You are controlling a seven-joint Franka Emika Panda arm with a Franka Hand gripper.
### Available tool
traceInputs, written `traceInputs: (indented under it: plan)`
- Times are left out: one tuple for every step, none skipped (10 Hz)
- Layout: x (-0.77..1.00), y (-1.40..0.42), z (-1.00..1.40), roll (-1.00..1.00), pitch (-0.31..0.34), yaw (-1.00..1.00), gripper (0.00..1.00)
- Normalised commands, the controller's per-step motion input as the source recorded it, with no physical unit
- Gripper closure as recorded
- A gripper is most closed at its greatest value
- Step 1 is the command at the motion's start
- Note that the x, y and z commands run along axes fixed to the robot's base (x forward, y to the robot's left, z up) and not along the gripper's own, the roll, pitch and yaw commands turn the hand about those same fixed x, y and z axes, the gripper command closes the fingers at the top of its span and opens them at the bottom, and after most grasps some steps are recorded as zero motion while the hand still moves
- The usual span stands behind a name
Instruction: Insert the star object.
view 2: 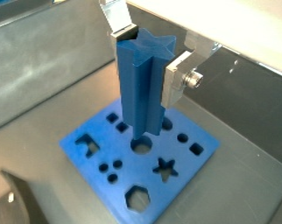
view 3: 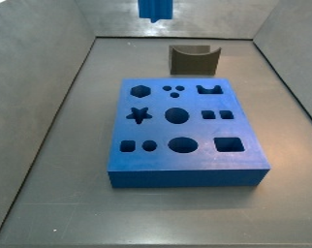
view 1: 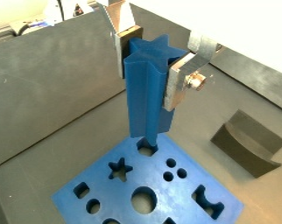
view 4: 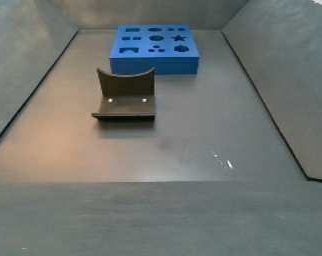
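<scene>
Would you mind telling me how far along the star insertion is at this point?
Done: the tool is shut on the star object, lifted above the blue holed block. In hand: carrying it over the block, as both wrist views show. Left: lining it up with the star-shaped hole, which is empty, and lowering it in.

The star object (view 1: 148, 92) is seen as a tall, slim blue column with a ridged star section. It is held upright between the silver fingers (view 1: 117, 35) of the end effector (view 1: 147, 54), its star-shaped end face (view 2: 147, 43) turned toward the wrist. In both wrist views it is carried above the surface, its far end raised.
</scene>
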Motion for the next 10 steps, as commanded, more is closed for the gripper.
traceInputs:
  plan:
    - [-0.28,0.23,-1.0,0.07,-0.129,0.69,1.0]
    - [-0.16,0.29,-1.0,0.01,-0.03,0.49,1.0]
    - [-0.18,0.01,-1.0,0.02,-0.014,0.17,1.0]
    - [-0.04,-0.13,-1.0,0.0,-0.089,0.0,1.0]
    - [-0.02,-0.28,-1.0,0.0,-0.109,0.0,1.0]
    - [-0.01,-0.28,-1.0,0.0,-0.113,0.0,1.0]
    - [0.0,-0.22,-1.0,0.0,-0.1,0.0,1.0]
    - [0.0,-0.19,-0.99,0.0,-0.106,0.0,1.0]
    - [0.0,-0.21,-0.98,0.14,-0.047,-0.04,1.0]
    - [0.0,-0.23,-0.95,0.21,-0.011,-0.09,1.0]
